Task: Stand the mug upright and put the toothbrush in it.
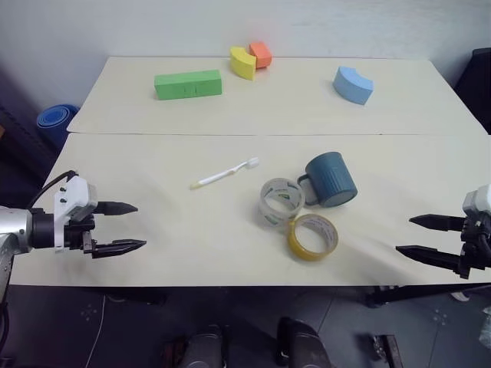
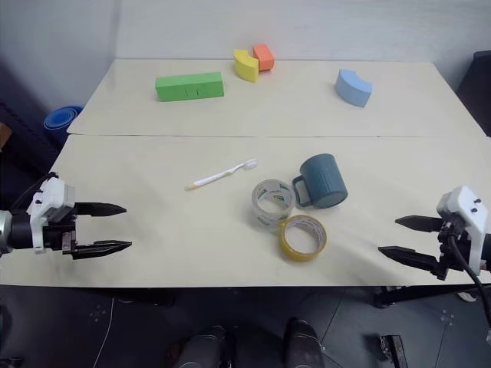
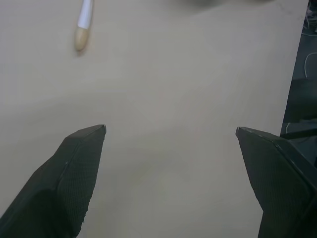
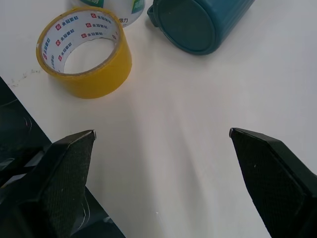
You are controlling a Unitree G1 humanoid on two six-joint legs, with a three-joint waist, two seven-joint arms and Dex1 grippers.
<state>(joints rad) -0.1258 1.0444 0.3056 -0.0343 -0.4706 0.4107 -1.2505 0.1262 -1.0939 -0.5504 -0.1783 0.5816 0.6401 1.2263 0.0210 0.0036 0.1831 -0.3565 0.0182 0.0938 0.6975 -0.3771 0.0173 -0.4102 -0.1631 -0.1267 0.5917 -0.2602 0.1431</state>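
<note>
We've got a big cream table (image 1: pixel 192 253) in front of us, and the far half holds a green block (image 1: pixel 188 84), a blue block (image 1: pixel 353 84), a yellow block (image 1: pixel 243 63) and an orange one (image 1: pixel 261 54), all well away from the action.

Nearer in, right of centre, the mug (image 1: pixel 331 179) is lying on its side with its flat base facing the right gripper, handle pointing toward a clear tape roll (image 1: pixel 281 201) that sits right against it. A yellow tape roll (image 1: pixel 312 235) lies just in front of that. The toothbrush (image 1: pixel 225 174) lies flat left of the mug, well apart from it, bristles toward the mug.

Left gripper (image 1: pixel 126 227) and right gripper (image 1: pixel 420 237) both hover at the near table edges, jaws spread wide, holding nothing.

We'd say nothing's started yet, so mug first. Our take: go in with the right gripper since it's closer, grab the body across its width, and tip it up away from the tape rolls so we don't knock them. Then the left can pick up the toothbrush mid-handle.
</note>
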